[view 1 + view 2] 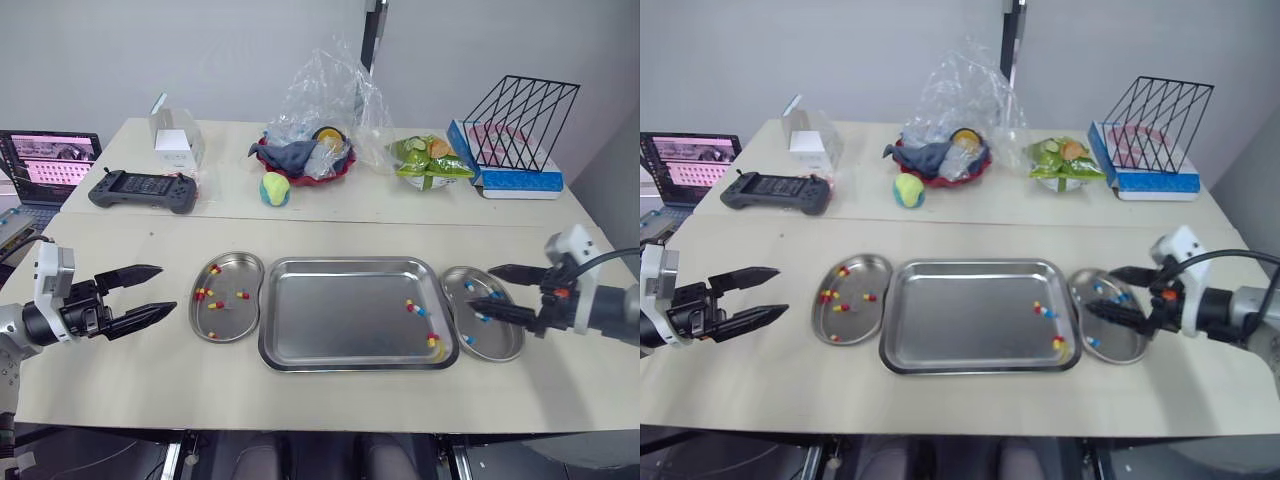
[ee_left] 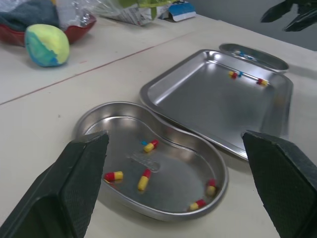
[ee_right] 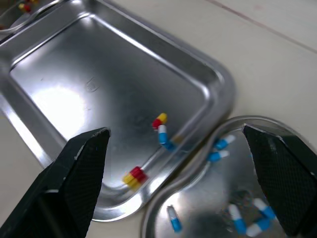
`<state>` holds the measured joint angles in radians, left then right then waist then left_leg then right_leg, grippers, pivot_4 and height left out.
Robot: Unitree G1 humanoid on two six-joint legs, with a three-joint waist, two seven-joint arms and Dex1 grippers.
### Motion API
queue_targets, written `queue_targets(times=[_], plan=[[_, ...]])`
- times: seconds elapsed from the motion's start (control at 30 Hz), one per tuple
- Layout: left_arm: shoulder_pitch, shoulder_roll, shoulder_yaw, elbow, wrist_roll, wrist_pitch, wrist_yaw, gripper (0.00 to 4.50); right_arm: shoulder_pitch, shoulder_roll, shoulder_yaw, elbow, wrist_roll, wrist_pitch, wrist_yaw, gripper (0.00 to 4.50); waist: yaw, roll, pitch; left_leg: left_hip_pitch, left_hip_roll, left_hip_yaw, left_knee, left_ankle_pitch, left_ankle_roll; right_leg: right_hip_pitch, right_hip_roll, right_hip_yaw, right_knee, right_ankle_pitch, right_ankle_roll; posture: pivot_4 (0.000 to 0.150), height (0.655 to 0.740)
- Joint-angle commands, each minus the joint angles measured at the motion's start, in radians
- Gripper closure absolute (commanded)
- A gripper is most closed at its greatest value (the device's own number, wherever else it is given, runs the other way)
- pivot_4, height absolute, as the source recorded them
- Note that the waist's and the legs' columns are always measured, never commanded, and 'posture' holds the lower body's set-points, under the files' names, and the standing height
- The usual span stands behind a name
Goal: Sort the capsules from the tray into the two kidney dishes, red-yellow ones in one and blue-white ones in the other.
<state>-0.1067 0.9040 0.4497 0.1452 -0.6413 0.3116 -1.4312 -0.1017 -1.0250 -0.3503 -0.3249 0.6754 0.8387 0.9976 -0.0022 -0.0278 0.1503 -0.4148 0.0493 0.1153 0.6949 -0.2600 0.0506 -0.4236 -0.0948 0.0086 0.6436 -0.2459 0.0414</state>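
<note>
A steel tray (image 1: 340, 318) lies at the table's middle. Near its right wall are a red-yellow capsule (image 3: 159, 120) touching a blue-white one (image 3: 163, 135), and another red-yellow capsule (image 3: 133, 177) at the front right corner. The left kidney dish (image 1: 228, 258) holds several red-yellow capsules (image 2: 144, 179). The right kidney dish (image 1: 505, 350) holds several blue-white capsules (image 3: 220, 144). My left gripper (image 1: 167, 288) hangs open and empty, just left of the left dish. Over the right dish my right gripper (image 1: 479, 286) is open and empty too.
Along the back of the table are a laptop (image 1: 45, 160), a game controller (image 1: 143, 190), a white box (image 1: 175, 135), a yellow-blue ball (image 1: 274, 188), a red bowl under a plastic bag (image 1: 305, 155), green packets (image 1: 428, 160) and a black wire rack (image 1: 520, 125).
</note>
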Motion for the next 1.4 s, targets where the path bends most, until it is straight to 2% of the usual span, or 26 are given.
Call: queue_targets(times=[0.03, 0.23, 0.27, 0.37, 0.43, 0.57, 0.63, 0.77, 1.03, 1.17, 1.4], plan=[[-0.002, 0.02, 0.014, -0.056, -0.029, 0.02, -0.005, 0.0, -0.015, 0.001, -0.018, -0.039, 0.027, 0.009, -0.01, 0.02, 0.002, 0.0, 0.0, 0.0, 0.0, 0.0, 0.0, 0.0, 0.0, 0.0, 0.0, 0.0, 0.0, 0.0, 0.0, 0.15, 0.7204], [-0.112, 0.036, -0.096, -0.206, -0.044, 0.158, 0.086, 0.0, 0.061, 0.0, -0.062, -0.081, 0.016, -0.055, 0.026, 0.02, 0.014, 0.0, 0.0, 0.0, 0.0, 0.0, 0.0, 0.0, 0.0, 0.0, 0.001, 0.0, 0.0, 0.0, 0.0, 0.15, 0.7204], [-0.154, 0.051, -0.155, -0.239, -0.074, 0.29, 0.124, 0.0, 0.078, 0.006, -0.088, -0.079, 0.018, -0.07, 0.034, 0.02, 0.016, 0.0, 0.0, 0.0, 0.0, 0.0, 0.0, 0.0, 0.0, 0.001, 0.001, 0.0, 0.0, 0.0, 0.0, 0.15, 0.7204], [-0.264, 0.025, -0.298, -0.356, -0.091, 0.422, 0.181, 0.0, 0.137, 0.015, -0.168, -0.102, 0.043, -0.075, 0.054, 0.02, 0.022, 0.0, 0.0, 0.0, -0.001, -0.001, 0.001, 0.0, 0.0, 0.002, 0.002, 0.0, -0.001, 0.001, 0.002, 0.15, 0.7204], [-0.316, 0.003, -0.35, -0.373, -0.068, 0.426, 0.203, 0.0, 0.163, 0.018, -0.198, -0.121, 0.048, -0.07, 0.053, 0.02, 0.019, 0.0, 0.0, 0.0, -0.002, -0.001, 0.001, 0.0, 0.001, 0.002, 0.002, 0.001, -0.001, 0.001, 0.002, 0.15, 0.7204], [-0.46, -0.104, -0.516, -0.358, 0.036, 0.383, 0.244, 0.0, 0.25, 0.035, -0.289, -0.168, 0.054, -0.057, 0.046, 0.02, 0.017, 0.0, 0.0, 0.0, -0.003, -0.001, 0.001, 0.0, 0.0, 0.002, 0.005, 0.001, -0.001, 0.001, 0.002, 0.15, 0.7204], [-0.52, -0.173, -0.583, -0.323, 0.097, 0.353, 0.279, 0.0, 0.279, 0.043, -0.313, -0.184, 0.051, -0.058, 0.033, 0.02, 0.016, -0.001, 0.0, 0.0, -0.004, -0.001, 0.001, 0.001, 0.0, 0.002, 0.004, 0.002, -0.001, 0.001, 0.002, 0.15, 0.7204], [-0.619, -0.382, -0.687, -0.222, 0.204, 0.294, 0.398, 0.0, 0.335, 0.077, -0.359, -0.228, 0.058, -0.057, 0.005, 0.02, 0.023, -0.001, 0.0, -0.001, -0.006, -0.003, 0.003, 0.0, 0.0, 0.004, 0.004, 0.002, -0.001, 0.001, 0.003, 0.15, 0.7204], [-0.671, -0.6, -0.859, -0.029, 0.4, 0.109, 0.441, 0.0, 0.416, 0.121, -0.453, -0.308, 0.078, -0.041, -0.052, 0.02, 0.017, -0.001, 0.0, -0.001, -0.007, -0.004, 0.003, 0.0, 0.001, 0.003, 0.004, 0.004, -0.002, 0.002, 0.004, 0.15, 0.7204], [-0.68, -0.765, -0.946, 0.233, 0.516, -0.122, 0.463, 0.0, 0.45, 0.145, -0.474, -0.349, 0.081, -0.04, -0.08, 0.02, 0.022, -0.002, 0.0, -0.002, -0.008, -0.005, 0.004, -0.001, 0.002, 0.004, 0.003, 0.004, -0.003, 0.002, 0.005, 0.15, 0.7204], [-0.771, -0.921, -0.895, 0.522, 0.555, -0.234, 0.483, 0.0, 0.498, 0.169, -0.507, -0.378, 0.081, -0.052, -0.109, 0.02, 0.017, -0.002, 0.001, -0.006, -0.009, -0.008, 0.005, -0.001, 0.002, 0.001, 0.003, 0.004, -0.003, 0.002, 0.005, 0.15, 0.7204]])
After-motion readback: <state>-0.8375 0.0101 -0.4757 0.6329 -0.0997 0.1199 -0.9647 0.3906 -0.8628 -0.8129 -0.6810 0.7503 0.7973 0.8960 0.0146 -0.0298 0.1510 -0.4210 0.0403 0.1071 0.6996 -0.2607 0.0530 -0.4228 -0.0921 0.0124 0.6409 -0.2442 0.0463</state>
